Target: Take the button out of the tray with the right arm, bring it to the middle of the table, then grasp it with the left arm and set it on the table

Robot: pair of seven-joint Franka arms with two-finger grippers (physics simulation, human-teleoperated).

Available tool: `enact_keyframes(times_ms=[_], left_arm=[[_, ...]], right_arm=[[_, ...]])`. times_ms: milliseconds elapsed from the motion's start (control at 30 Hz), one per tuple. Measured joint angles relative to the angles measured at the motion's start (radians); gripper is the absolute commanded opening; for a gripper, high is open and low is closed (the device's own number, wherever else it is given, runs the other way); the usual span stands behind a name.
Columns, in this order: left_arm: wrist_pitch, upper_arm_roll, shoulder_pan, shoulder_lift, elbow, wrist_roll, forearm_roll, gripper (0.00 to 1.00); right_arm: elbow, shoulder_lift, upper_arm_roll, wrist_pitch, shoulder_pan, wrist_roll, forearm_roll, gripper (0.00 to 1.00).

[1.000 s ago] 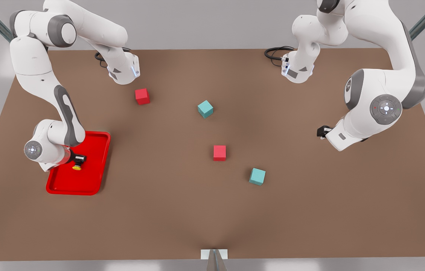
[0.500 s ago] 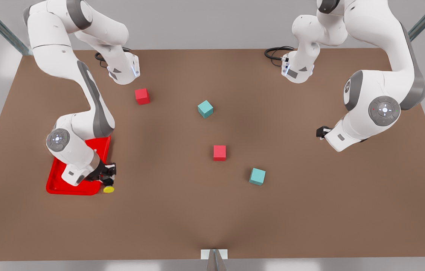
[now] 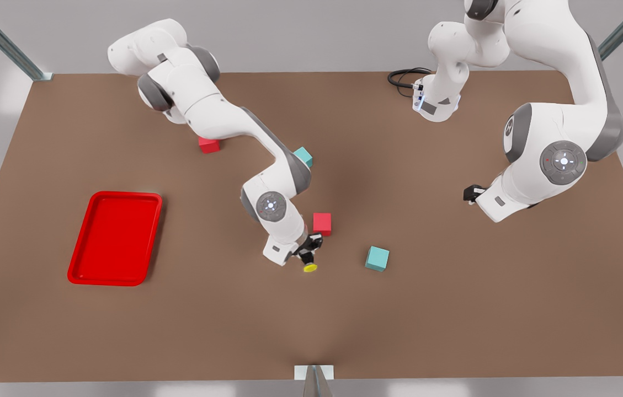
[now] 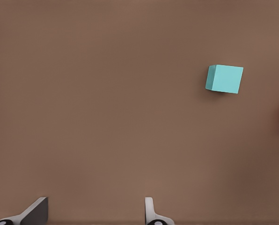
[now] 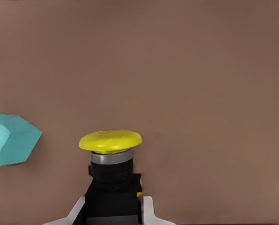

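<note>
Button (image 5: 111,161) in right end effector (image 5: 112,208) (mid-table)

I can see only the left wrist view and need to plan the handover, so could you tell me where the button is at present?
Observer: The right gripper is shut on the button, near the middle of the table and well away from the tray.
Operator: Thank you. What lies close to it?
Observer: A red cube sits right beside that gripper, and a teal cube lies a little toward the front view's right.
Operator: And where is my left gripper relative to the button?
Observer: The left gripper waits, open, farther toward the front view's right, apart from the button.
</note>
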Motion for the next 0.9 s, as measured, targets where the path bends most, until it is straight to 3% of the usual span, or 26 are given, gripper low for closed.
enact_keyframes(times_ms=[467,900], left_arm=[[-0.001,0.0,0.0,0.011,0.0,0.0,-0.001,1.0],[0.002,0.0,0.003,0.043,0.0,0.0,-0.006,1.0]], right_arm=[[0.125,0.147,-0.027,0.127,0.185,0.383,0.142,0.4],[0.131,0.258,-0.049,0.237,0.264,0.565,0.156,0.41]])
